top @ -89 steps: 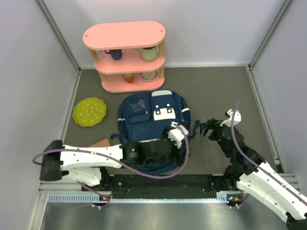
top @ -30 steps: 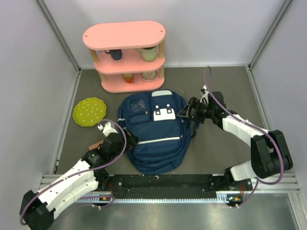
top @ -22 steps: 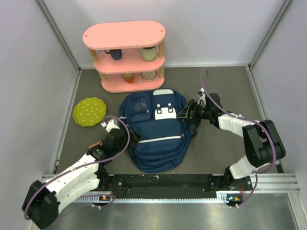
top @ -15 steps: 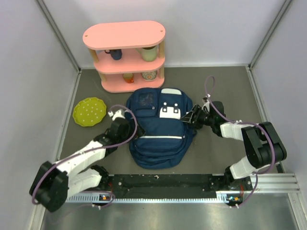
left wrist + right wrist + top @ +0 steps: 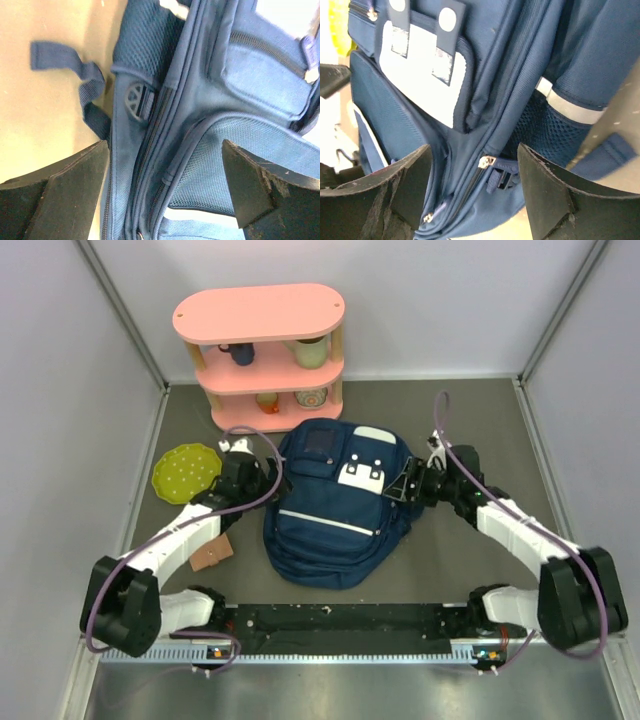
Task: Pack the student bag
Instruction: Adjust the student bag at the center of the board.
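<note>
Grey surface: student bag flat at middle, zips look shut; you've packed nothing visible yet. Left hand spread wide at bag's left flank, right hand apart at right flank, gripping nothing.

Student bag lies flat mid-desk, top end toward far side, turned slightly askew. Shelf unit stands behind bag, against back wall. Cups sit on middle tier, more items on lower tier. Plate lies on desk left of bag, near shelf unit's front left. Small flat item lies nearer, left of bag, beside left arm. Left gripper sits between plate and bag, at bag's left edge. Right gripper sits at bag's right edge.
</note>
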